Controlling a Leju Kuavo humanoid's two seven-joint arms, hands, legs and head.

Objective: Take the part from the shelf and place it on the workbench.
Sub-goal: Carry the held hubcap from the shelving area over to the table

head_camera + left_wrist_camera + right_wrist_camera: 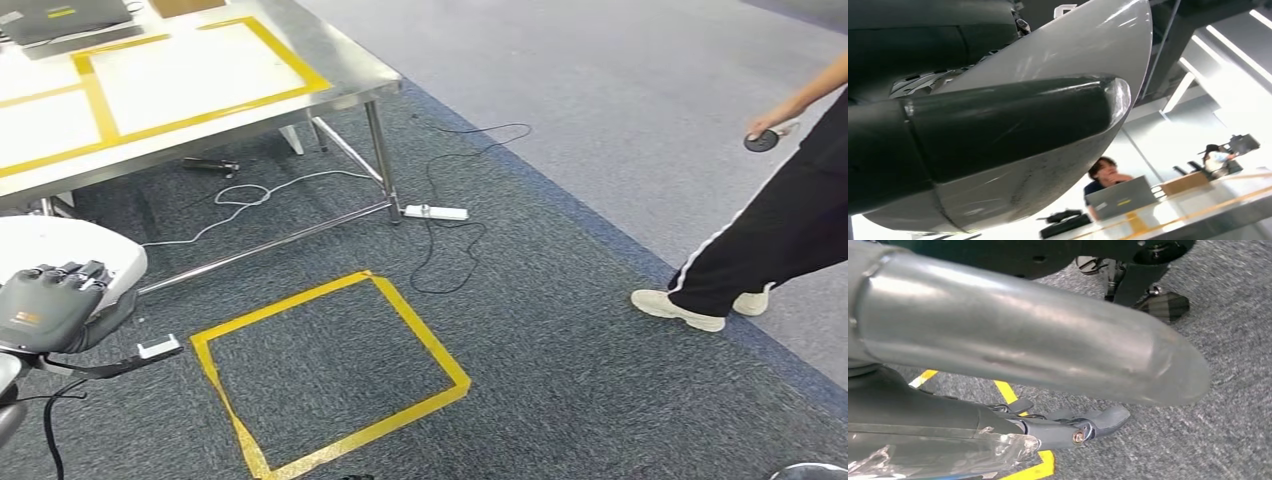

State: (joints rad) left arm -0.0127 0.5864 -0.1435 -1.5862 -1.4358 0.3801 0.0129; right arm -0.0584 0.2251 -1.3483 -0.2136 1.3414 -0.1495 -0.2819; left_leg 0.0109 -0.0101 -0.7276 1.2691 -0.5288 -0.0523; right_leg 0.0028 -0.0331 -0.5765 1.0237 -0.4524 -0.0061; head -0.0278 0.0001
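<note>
The left hand (50, 300) grips a white curved part (70, 250) against the robot's side, presumably for carrying; the right hand (1068, 427) hangs over the carpet with fingers extended, holding nothing. Ahead lies a yellow tape square (330, 375), then the workbench (340, 90), probably the destination, while a person (770, 240) stands off to the right.

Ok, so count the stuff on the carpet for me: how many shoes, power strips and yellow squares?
Shoes: 2
Power strip: 1
Yellow square: 1
Total: 4
</note>
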